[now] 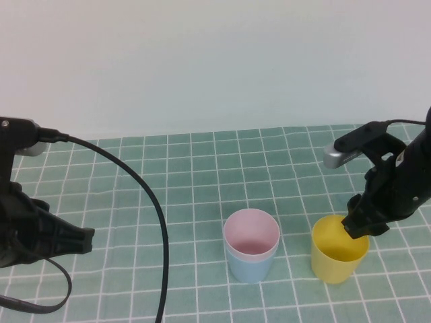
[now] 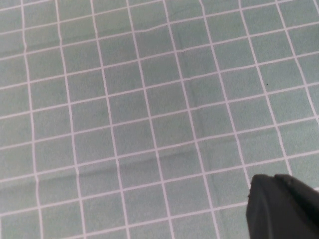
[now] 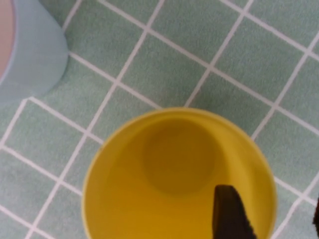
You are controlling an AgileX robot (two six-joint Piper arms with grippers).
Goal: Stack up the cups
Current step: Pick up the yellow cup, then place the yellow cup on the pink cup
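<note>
The pale pink cup [image 1: 250, 235] sits nested inside the light blue cup [image 1: 249, 270] at the table's middle, both upright. The yellow cup [image 1: 333, 259] stands upright to their right, apart from them. My right gripper [image 1: 357, 232] is open and straddles the yellow cup's right rim. In the right wrist view, one finger [image 3: 227, 214] is inside the yellow cup [image 3: 169, 164] and the other is outside its wall, with the blue cup [image 3: 35, 55] beside it. My left gripper [image 1: 84, 240] is shut and empty at the far left, above bare cloth, and its tip shows in the left wrist view [image 2: 269, 189].
A green checked cloth [image 1: 188, 175] covers the table. A black cable [image 1: 159, 222] from the left arm arcs down over the cloth left of the nested cups. A white wall stands behind the table.
</note>
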